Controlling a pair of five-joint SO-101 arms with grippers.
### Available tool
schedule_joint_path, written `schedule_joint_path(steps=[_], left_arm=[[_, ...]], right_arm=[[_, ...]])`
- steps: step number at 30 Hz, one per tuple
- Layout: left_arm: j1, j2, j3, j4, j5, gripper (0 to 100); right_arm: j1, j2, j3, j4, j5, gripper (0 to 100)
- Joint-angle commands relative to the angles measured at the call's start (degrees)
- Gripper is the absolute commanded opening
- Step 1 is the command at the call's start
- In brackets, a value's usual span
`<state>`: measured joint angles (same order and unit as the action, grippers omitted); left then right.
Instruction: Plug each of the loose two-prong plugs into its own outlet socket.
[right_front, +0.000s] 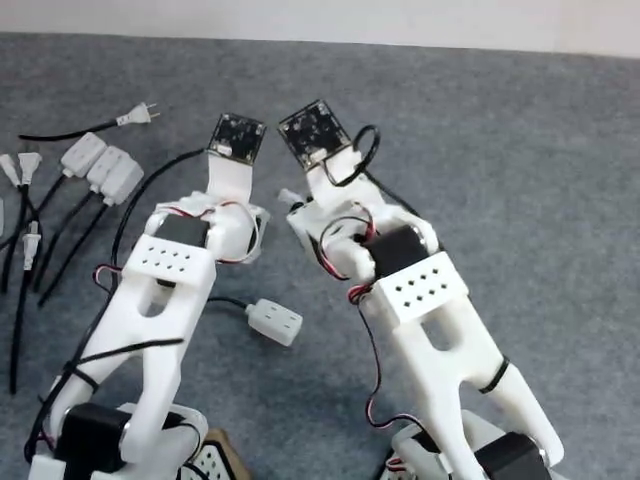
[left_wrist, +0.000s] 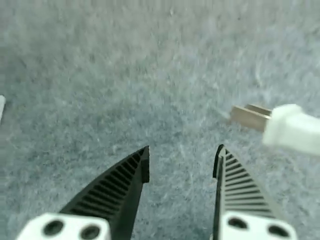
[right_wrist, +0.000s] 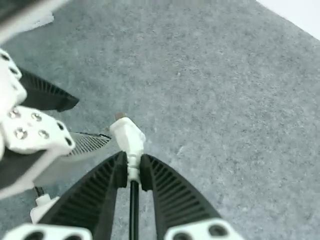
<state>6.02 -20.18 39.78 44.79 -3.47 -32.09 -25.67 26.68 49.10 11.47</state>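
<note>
Plug (right_wrist: 127, 136): white, two-prong, gripped by its rear end in the right gripper (right_wrist: 132, 162). Its prongs point away from the arm.
Cord (right_wrist: 133, 210): black, runs back from the plug between the gripper's two fingers.
Right gripper: closed tight on the plug, with both black ribbed fingers pressing its sides.
Left gripper (left_wrist: 182, 150): fingers spread wide with nothing between them, hanging over bare grey surface. The held plug's prongs (left_wrist: 247, 116) sit just beside one fingertip without touching it.
Arms: left arm (right_front: 160, 290) and right arm (right_front: 430, 300) stand side by side. Their wrists lean in toward each other near the middle of the table.
Outlet socket (right_front: 275, 322): a white block on a black lead, lying on the table between the two arms toward the near edge.
Second socket (right_front: 82, 152): a white block toward the far-left corner, with a dark lead running to the left edge.
Third socket (right_front: 117, 175): a white block just beside the second socket, its lead running the same way.
Loose plug (right_front: 135, 116): lies near the far-left corner beyond the two sockets. Its black lead trails toward the left edge.
Edge plugs (right_front: 28, 163): small white plugs at the left edge on dark leads; how they lie is too small to make out.
Table (right_front: 540, 170): grey, with a carpet-like cover.
</note>
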Motion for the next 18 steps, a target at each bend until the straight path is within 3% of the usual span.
schedule_joint_path(steps=[1, 7, 14, 18], left_arm=[[-4.0, -0.5, -2.2, -1.8, -0.5, 23], [-13.6, -0.4, -4.6, -2.3, -0.7, 23], [-22.4, -0.3, 0.8, -8.4, -4.7, 23], [-25.4, -0.4, 4.5, -12.0, -8.0, 23]], right_arm=[[-1.5, 0.7, -2.7, 5.7, 3.4, 0.8], [-3.9, 9.1, -12.6, 25.8, 8.5, 0.8], [-5.5, 26.8, -46.5, 51.4, 11.0, 0.8], [-7.1, 37.3, -55.0, 52.1, 11.7, 0.8]])
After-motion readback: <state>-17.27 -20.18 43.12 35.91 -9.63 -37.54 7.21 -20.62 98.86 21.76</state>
